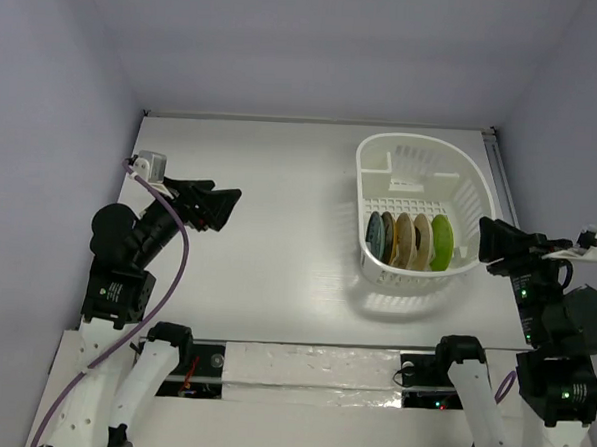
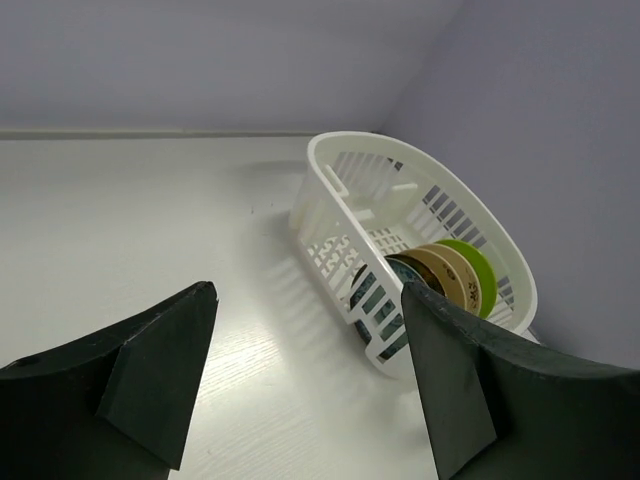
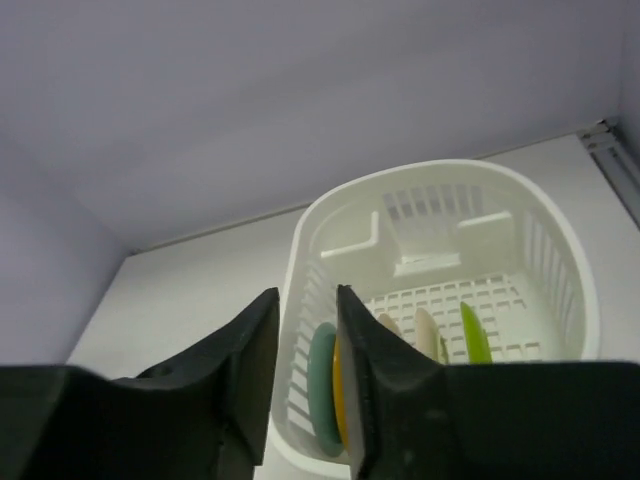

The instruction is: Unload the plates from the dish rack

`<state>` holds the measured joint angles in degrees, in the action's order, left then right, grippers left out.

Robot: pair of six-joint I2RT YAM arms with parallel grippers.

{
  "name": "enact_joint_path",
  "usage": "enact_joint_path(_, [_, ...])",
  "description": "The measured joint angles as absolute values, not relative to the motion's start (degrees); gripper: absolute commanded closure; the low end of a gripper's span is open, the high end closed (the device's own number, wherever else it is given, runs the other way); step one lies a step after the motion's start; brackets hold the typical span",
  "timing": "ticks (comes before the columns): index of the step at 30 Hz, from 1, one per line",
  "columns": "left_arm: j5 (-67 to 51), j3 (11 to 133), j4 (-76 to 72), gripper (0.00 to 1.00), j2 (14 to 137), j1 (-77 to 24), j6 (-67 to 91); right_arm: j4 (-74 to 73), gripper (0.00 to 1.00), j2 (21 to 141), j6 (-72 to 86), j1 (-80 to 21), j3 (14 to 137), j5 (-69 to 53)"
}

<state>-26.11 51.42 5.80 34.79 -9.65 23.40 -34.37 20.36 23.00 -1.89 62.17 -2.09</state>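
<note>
The white dish rack (image 1: 476, 188) stands on the table's right half. Several plates stand on edge in a row in its near part: teal-blue (image 1: 375, 238), mustard-brown (image 1: 388, 238), tan (image 1: 404, 241), cream (image 1: 422, 242) and lime green (image 1: 442, 241). My left gripper (image 1: 227, 210) is wide open and empty, raised over the left half and pointing at the rack (image 2: 330, 160). My right gripper (image 1: 483, 238) hovers just outside the rack's right wall, its jaws a narrow gap apart and empty. In the right wrist view (image 3: 306, 292) it looks down on the teal-blue plate (image 3: 322, 390) and lime green plate (image 3: 473, 335).
The white table (image 1: 281, 183) is closed in by pale walls at the back and on both sides. A metal rail (image 1: 501, 174) runs along its right edge. The rack has a small inner compartment (image 1: 396, 174) at its far end. A purple cable (image 1: 182, 247) loops beside the left arm.
</note>
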Motion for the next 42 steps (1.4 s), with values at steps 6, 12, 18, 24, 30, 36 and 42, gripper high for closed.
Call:
enact_joint_path(6, [-25.3,51.4,9.2,0.60,34.8,-9.6,21.5,-34.5,1.00,22.0,22.1,-1.9,62.2,-5.4])
enact_joint_path(12, [-22.6,51.3,13.7,1.00,34.0,-9.6,19.0,-34.2,1.00,28.8,22.1,-1.9,62.2,-9.9])
enact_joint_path(18, [-19.8,48.4,14.7,1.00,32.9,-10.1,18.9,-33.9,1.00,39.9,22.5,-12.0,61.8,-6.8])
enact_joint_path(24, [-19.9,43.2,13.6,0.80,32.9,-10.5,20.3,-35.0,0.86,52.4,22.8,-28.0,63.0,7.0])
enact_joint_path(30, [-20.1,38.7,12.1,0.70,33.3,-11.2,21.5,-40.1,0.57,62.0,23.0,-34.9,65.7,19.2])
enact_joint_path(36, [-20.0,38.6,11.3,0.67,33.4,-11.5,21.5,-43.5,0.57,70.0,23.8,-41.0,70.6,27.5])
enact_joint_path(42, [-19.7,38.6,11.3,0.60,32.4,-12.2,21.6,-47.3,0.63,75.9,25.1,-42.8,72.5,32.5])
